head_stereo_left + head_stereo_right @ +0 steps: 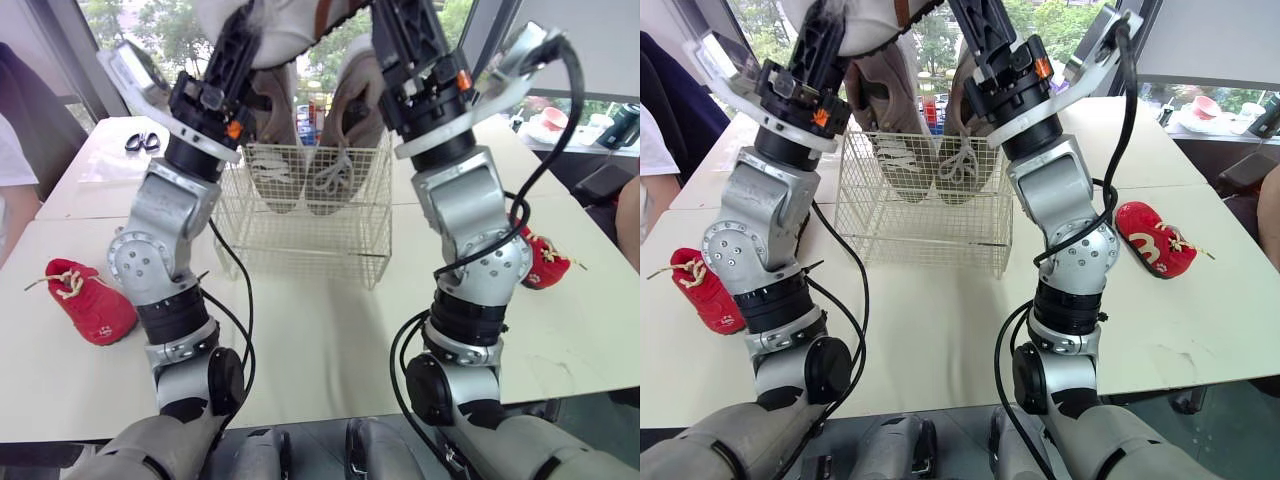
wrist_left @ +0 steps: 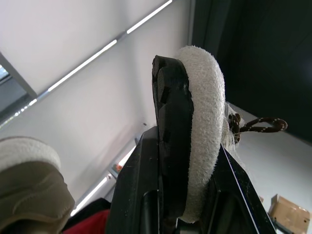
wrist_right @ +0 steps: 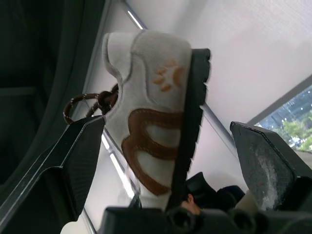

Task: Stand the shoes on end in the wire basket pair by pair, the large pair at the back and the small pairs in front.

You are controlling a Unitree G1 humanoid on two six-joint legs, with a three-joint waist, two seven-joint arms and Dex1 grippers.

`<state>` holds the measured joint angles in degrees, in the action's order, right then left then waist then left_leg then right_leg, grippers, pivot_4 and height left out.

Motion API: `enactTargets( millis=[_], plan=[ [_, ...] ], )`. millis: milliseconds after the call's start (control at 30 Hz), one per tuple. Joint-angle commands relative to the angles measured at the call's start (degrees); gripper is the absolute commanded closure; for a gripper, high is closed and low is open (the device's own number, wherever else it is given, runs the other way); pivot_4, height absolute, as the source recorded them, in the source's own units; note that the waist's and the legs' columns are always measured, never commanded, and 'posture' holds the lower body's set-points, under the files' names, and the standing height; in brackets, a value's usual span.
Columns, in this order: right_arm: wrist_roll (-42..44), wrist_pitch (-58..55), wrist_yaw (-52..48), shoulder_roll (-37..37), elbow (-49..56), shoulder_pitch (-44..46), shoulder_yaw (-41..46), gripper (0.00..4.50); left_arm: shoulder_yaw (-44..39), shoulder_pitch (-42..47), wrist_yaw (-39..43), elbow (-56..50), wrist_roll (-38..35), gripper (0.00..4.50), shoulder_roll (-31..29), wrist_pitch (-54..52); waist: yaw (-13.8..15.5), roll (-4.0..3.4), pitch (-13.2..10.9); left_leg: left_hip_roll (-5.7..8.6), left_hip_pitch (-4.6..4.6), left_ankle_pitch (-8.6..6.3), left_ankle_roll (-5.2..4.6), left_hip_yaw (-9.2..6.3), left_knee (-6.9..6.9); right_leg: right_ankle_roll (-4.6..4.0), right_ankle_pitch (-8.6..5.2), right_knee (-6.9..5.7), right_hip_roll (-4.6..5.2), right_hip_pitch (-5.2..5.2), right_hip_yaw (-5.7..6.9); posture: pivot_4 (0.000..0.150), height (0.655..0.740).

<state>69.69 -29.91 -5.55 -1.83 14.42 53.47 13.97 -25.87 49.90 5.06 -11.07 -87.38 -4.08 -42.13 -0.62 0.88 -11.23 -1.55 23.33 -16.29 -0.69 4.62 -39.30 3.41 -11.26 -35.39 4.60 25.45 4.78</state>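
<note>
Left gripper (image 2: 185, 163) clamps a fuzzy white shoe (image 2: 207, 97); right wrist view adds brown patches, ridged black sole; right gripper (image 3: 168, 129) stands open.

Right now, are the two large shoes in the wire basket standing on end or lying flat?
Standing on end. Both large shoes sit toes down inside the wire basket, heels rising above its rim.

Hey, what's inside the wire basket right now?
Two large grey shoes stand on end at the back of the wire basket. Their upper ends are partly hidden behind the robot's raised arms.
</note>
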Motion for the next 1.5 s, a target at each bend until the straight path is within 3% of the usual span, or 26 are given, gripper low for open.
enactTargets(
  millis=[33,433,600,700,733,800,1100,1200,1300,1500],
  plan=[
    [-1.08,1.72,-2.10,0.96,-0.58,2.67,-0.47,0.08,1.74,-0.48,1.07,-2.46,-2.24,4.23,-1.27,1.27,0.00,0.00,0.00,-0.01,0.00,0.00,0.00,0.00,0.00,0.00,0.00,0.00,-0.01,0.00,0.00,0.150,0.7400],
    [-0.85,3.42,-4.34,1.71,-3.46,6.12,0.04,0.08,4.58,-4.56,2.28,-2.63,-2.19,4.23,-3.92,3.02,0.05,0.00,0.00,-0.03,0.00,0.00,0.00,0.01,0.02,0.00,0.00,0.03,-0.02,0.00,0.01,0.150,0.7400],
    [-0.92,3.26,-4.95,2.13,-3.78,6.10,-0.05,1.54,6.09,-5.59,2.94,-3.08,-0.59,4.23,-5.97,2.71,0.00,0.00,0.00,-0.03,0.02,0.00,0.00,0.00,0.02,0.00,0.00,0.06,-0.02,0.00,0.01,0.150,0.7400],
    [-0.64,2.87,-5.17,2.39,-3.53,6.08,-0.23,2.79,7.11,-6.20,3.31,-3.31,0.78,4.23,-7.49,2.43,0.00,0.00,0.00,-0.04,0.02,0.00,0.00,0.00,0.04,0.00,0.00,0.06,-0.02,0.01,0.02,0.150,0.7400],
    [-0.62,2.81,-5.15,2.42,-3.49,6.11,-0.27,3.03,7.36,-6.35,3.40,-3.24,1.32,4.23,-7.98,2.45,-0.01,0.00,0.00,-0.04,0.01,0.00,0.00,0.00,0.04,0.00,0.00,0.06,-0.02,0.01,0.02,0.150,0.7400],
    [-0.62,2.80,-5.05,2.43,-3.45,6.19,-0.31,3.03,7.57,-6.57,3.70,-3.14,1.44,4.23,-8.59,2.51,0.00,0.00,0.00,-0.04,0.01,0.00,0.00,0.00,0.05,0.00,0.00,0.06,-0.02,0.01,0.02,0.150,0.7400],
    [-0.72,3.33,-4.01,2.75,-3.40,7.79,0.38,3.05,9.79,-9.68,5.42,-4.67,4.83,0.04,-14.25,-0.10,-0.06,-0.01,-0.01,-0.05,0.01,-0.01,0.00,0.00,0.06,0.00,-0.01,0.08,-0.03,0.01,0.02,0.150,0.7400],
    [-1.69,3.20,-4.90,5.87,-4.59,10.09,1.50,3.05,11.89,-11.97,7.26,-7.27,10.05,0.04,-20.42,-2.37,-0.14,-0.02,-0.01,-0.07,0.02,0.00,0.00,0.00,0.08,-0.01,-0.01,0.07,-0.04,0.04,0.02,0.150,0.7400],
    [-4.06,1.81,-9.94,14.08,-7.52,12.02,2.97,3.05,13.18,-14.06,5.83,-10.73,17.32,0.04,-26.32,-2.40,0.03,-0.15,-0.09,-0.05,0.03,-0.01,0.00,0.04,0.09,-0.01,-0.01,0.09,-0.03,0.06,0.01,0.150,0.7400],
    [-17.05,1.10,-35.96,36.23,-17.33,11.85,-3.10,3.05,14.93,-21.22,4.45,-21.19,28.04,0.04,-36.54,-4.31,0.03,-0.07,-0.08,-0.02,0.07,-0.14,-0.18,0.08,0.14,0.00,-0.04,0.30,0.03,0.05,0.00,0.150,0.7400]
  ],
)
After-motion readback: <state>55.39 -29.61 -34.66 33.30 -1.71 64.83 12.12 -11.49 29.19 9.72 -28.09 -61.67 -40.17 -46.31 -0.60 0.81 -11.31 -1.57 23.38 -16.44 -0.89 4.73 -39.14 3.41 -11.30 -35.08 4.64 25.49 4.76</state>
